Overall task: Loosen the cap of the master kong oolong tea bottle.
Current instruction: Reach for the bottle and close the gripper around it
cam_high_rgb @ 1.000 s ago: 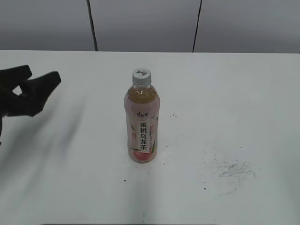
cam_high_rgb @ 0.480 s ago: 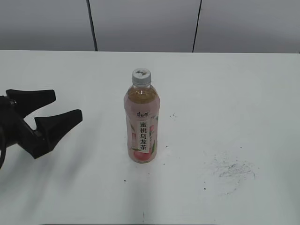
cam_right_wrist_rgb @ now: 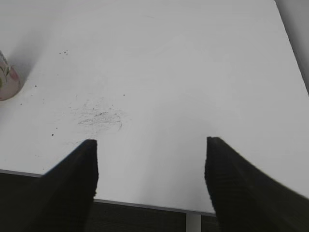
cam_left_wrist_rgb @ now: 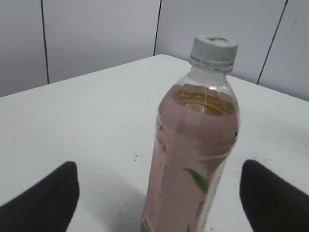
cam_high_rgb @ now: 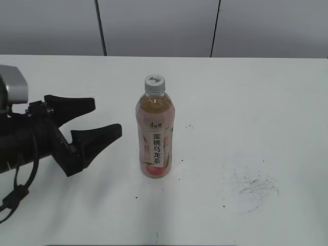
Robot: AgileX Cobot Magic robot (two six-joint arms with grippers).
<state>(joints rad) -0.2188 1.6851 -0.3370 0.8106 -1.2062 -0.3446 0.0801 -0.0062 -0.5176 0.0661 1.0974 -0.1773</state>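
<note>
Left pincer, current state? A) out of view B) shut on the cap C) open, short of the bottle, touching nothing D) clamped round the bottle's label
C: the left pincer is open, jaws spread left of the bottle, clear gap between; the cap is untouched.

White bench, one bottle standing on it

The bench (cam_high_rgb: 266, 97) is a plain white top running back to a grey panelled wall, and its near edge shows in the right wrist view with dark floor below. Upright on it, a little left of the middle, stands the master kong oolong tea bottle (cam_high_rgb: 154, 134), amber tea above a pink peach label with a white strip of black characters, the cap (cam_high_rgb: 155, 83) seated on its neck. To the right of the bottle and nearer the front edge lies a patch of grey scuff marks (cam_high_rgb: 253, 187). A few small dark specks (cam_high_rgb: 188, 126) dot the surface around the bottle's base.
</note>
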